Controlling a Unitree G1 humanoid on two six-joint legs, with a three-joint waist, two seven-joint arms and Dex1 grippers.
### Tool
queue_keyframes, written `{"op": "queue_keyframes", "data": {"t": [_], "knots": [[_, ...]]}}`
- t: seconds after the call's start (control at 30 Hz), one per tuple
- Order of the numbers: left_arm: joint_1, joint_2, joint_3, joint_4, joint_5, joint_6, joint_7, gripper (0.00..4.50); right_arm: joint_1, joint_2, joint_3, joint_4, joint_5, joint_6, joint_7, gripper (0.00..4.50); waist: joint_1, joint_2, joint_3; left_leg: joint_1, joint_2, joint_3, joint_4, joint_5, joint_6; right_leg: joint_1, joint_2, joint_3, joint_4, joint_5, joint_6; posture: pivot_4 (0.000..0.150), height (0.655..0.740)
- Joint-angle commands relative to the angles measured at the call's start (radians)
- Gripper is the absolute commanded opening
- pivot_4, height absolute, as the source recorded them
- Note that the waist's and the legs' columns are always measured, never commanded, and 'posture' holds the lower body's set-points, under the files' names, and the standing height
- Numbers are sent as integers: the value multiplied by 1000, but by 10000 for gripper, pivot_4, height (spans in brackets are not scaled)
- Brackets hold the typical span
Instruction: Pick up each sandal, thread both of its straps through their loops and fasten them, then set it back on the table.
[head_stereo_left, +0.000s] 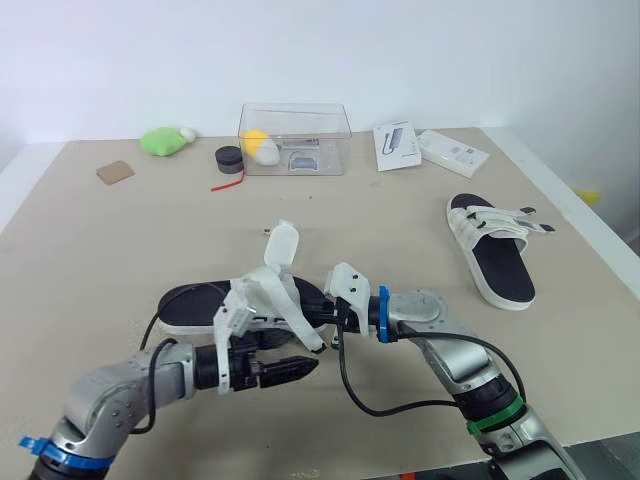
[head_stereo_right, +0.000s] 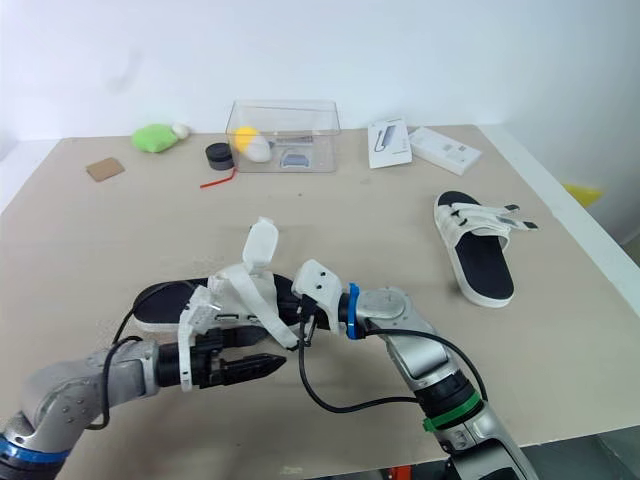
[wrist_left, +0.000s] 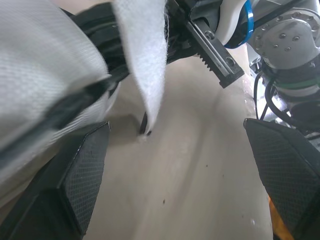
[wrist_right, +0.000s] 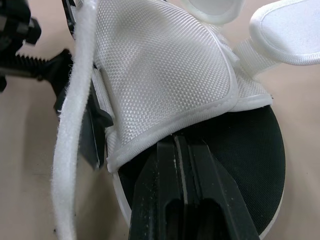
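Gaping left tool (wrist_left: 175, 131); right tool (wrist_right: 180, 146) under strap (wrist_right: 165, 65)

On the table (head_stereo_left: 90, 250), one sandal (head_stereo_left: 188, 300) lies near, left of centre. The second sandal (head_stereo_left: 492, 246) lies well apart from it, to the right. Far back, a box (head_stereo_left: 295, 140) stands at the centre, with a small round object (head_stereo_left: 229, 158) just left of it and a booklet (head_stereo_left: 397, 146) to its right.
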Motion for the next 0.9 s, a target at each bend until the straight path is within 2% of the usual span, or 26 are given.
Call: {"op": "queue_keyframes", "data": {"t": [0.03, 0.07, 0.17, 0.33, 0.4, 0.43, 0.53, 0.7, 0.9], "knots": [[5, -28, 21, -17, 3, -16, 19, 44365, 14, -4, 19, -12, -4, 10, 3, 0, 0, 0, 0, 0, 0, 0, 0, 0, 0, 0, 0, 0, 0, 0, 0, 1500, 7400], [5, -33, 23, -15, 6, -17, 23, 44365, 13, -4, 19, -10, -4, 9, 3, 0, 0, 0, 0, 0, 0, 0, 0, 0, 0, 0, 0, 0, 0, 0, 0, 1500, 7400], [4, -47, 31, -14, 13, -19, 30, 35678, 11, -4, 20, -8, -4, 7, 3, 0, 0, 0, 0, 0, 0, 0, 1, 0, 0, 0, 0, 0, 0, 0, 0, 1500, 7400], [2, -53, 34, -12, 10, -13, 30, 10854, 10, -3, 22, -6, -3, 5, 3, 0, -1, 0, 0, 0, 0, 0, 1, 0, 0, 0, 0, 0, 0, 0, 0, 1500, 7400], [2, -53, 35, -12, 6, -10, 29, 2226, 11, -4, 22, -7, -3, 4, 3, 0, -1, 0, 0, 0, 0, 0, 1, 0, 0, 0, 0, 0, 0, 0, 0, 1500, 7400], [2, -51, 34, -14, 2, -6, 26, 605, 13, -5, 22, -8, -3, 4, 3, 0, -1, 0, 0, 0, 0, 0, 1, 0, 0, 0, 0, 0, 0, 0, 0, 1500, 7400], [6, -24, 45, -27, -31, 22, -1, 605, 17, -10, 22, -13, -3, 5, 5, 0, -2, 0, 0, 0, 0, 0, 1, 0, 0, 0, 0, 0, 0, 0, 0, 1500, 7400], [-7, 118, 103, -41, -84, 64, -126, 605, 15, -14, 24, -11, -3, 6, 9, 0, -2, 0, 0, 0, 1, 0, 0, 0, 0, -1, 1, 0, 0, 0, -1, 1500, 7400], [-99, 261, 204, 3, -185, 143, -203, 605, 11, -8, 35, -2, -8, 2, 9, 0, -3, 0, 1, 0, 1, 0, -1, 0, 0, -1, 1, 1, 0, 0, -1, 1500, 7400]]}}
